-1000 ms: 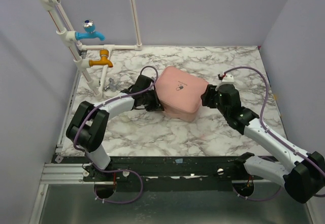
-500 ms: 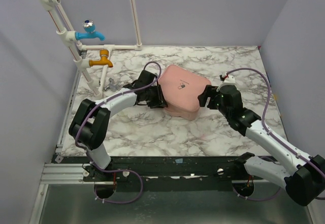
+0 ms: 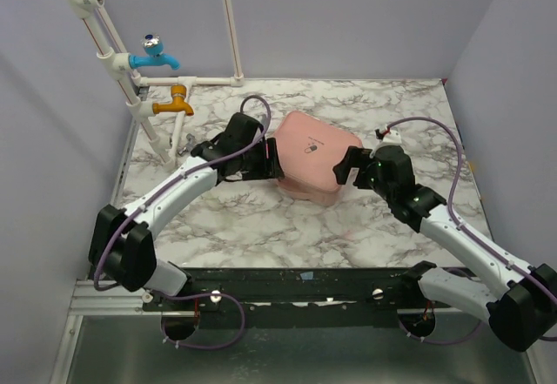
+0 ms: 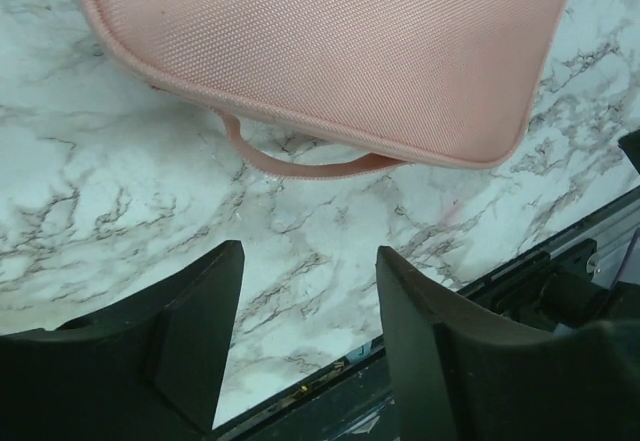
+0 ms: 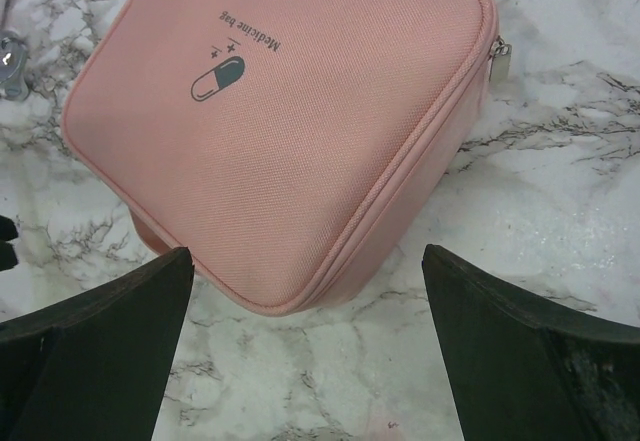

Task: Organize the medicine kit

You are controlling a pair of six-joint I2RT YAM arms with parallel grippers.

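The medicine kit (image 3: 312, 156) lies zipped shut and lid-up on the marble table (image 3: 261, 227), around the middle of the top view and a little toward 12 o'clock. An arm flanks it on either side. The left gripper (image 4: 310, 261) sits at the kit's 9 o'clock side with its fingers apart and nothing between them. The right gripper (image 5: 307, 261) is at about 4 o'clock, its fingers spread very wide and gripping nothing. Neither appears to touch the case.

It looks like a soft woven-fabric case with padded walls. It is probably light for its bulk, and likely to dent or sag under a pinch rather than hold its shape. The weave should give decent friction, but the lid is too broad to span. Better places to take hold are a side wall across its thickness, the thin carry loop (image 4: 300, 166) on the edge facing the left gripper, or the small metal zip pull (image 5: 497, 59) — the natural spot for opening. That pull shows at about 1 o'clock in the right wrist view. A one-sided pull would probably drag the whole case across the smooth marble, so the other arm should brace it.

Its long axis seems to run from roughly 10 o'clock to 4 o'clock in the top view, though the case is not far from square. The pill logo (image 5: 218, 76) faces up.
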